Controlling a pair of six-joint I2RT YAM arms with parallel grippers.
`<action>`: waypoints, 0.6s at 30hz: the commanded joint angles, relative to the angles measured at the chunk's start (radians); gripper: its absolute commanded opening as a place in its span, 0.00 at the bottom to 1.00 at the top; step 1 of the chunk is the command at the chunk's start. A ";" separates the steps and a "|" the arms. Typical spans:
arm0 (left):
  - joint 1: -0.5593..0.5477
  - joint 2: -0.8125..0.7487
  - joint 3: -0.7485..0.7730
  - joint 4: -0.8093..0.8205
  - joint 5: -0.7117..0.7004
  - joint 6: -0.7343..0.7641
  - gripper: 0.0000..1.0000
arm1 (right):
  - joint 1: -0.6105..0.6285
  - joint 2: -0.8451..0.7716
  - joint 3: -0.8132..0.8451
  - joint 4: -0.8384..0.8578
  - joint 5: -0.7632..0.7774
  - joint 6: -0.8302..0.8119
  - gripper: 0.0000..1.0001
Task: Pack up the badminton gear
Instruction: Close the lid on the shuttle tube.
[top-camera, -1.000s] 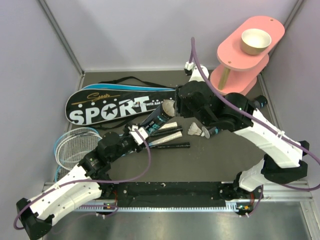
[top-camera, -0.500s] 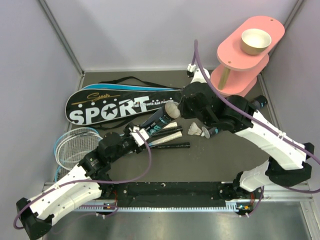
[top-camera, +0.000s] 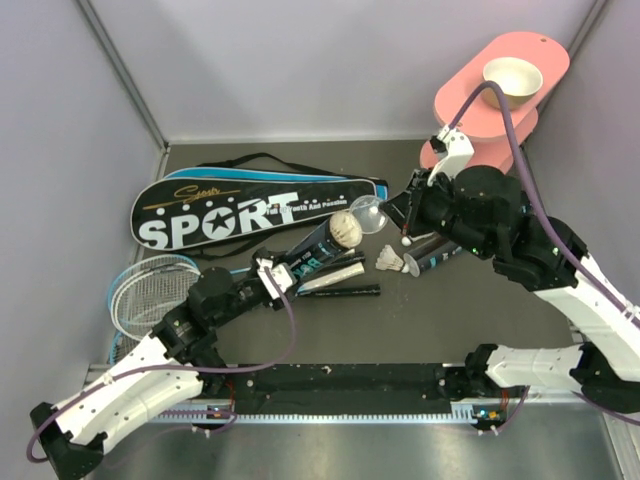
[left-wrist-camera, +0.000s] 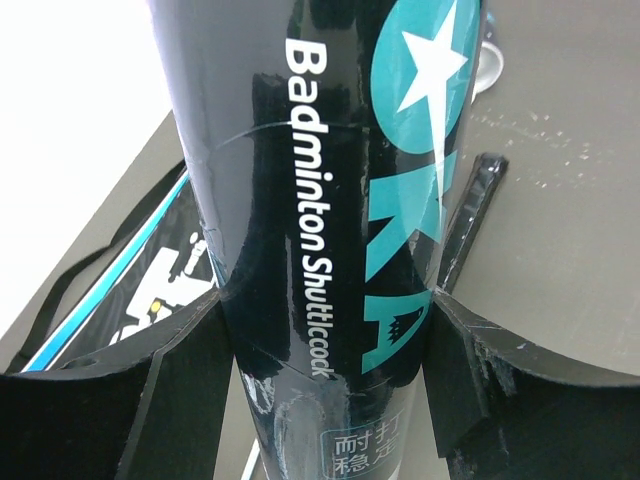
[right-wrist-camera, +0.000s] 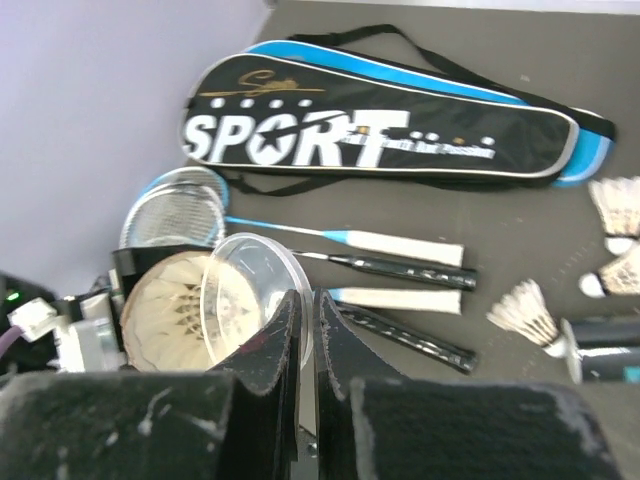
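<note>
The tube (top-camera: 318, 245) sits at the centre of the top view, clamped low on its body by the left gripper (left-wrist-camera: 328, 330), whose pads press both flanks in the left wrist view; its long axis runs from lower left to upper right, tilted up off the mat (top-camera: 450, 320); the open mouth (top-camera: 345, 228) is at the upper-right end, with shuttlecocks (right-wrist-camera: 165, 312) packed inside; the clear lid (right-wrist-camera: 248, 292) hangs just beyond that mouth to the upper right, pinched by its rim between the closed fingers of the right gripper (right-wrist-camera: 306, 305), so the right arm is the nearer one and the one to act; the lid is not seated, and whether it touches the rim I cannot tell; its face seems turned somewhat off the tube's axis, so capping probably needs squaring up before a push down-left along that axis; room is tight below the mouth, where a loose shuttlecock (top-camera: 392, 262), a second tube (top-camera: 437, 250) and the racket handles (top-camera: 335, 272) lie on the mat; the bag (top-camera: 250, 210) lies to the upper left.
</note>
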 joint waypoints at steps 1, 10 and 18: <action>0.000 -0.016 0.017 0.124 0.090 0.007 0.00 | -0.023 0.003 -0.018 0.138 -0.193 -0.043 0.00; -0.001 -0.016 0.017 0.124 0.084 0.010 0.00 | -0.025 0.024 -0.042 0.164 -0.286 -0.029 0.00; 0.000 -0.021 0.014 0.124 0.087 0.009 0.00 | -0.098 -0.010 -0.100 0.170 -0.400 0.078 0.00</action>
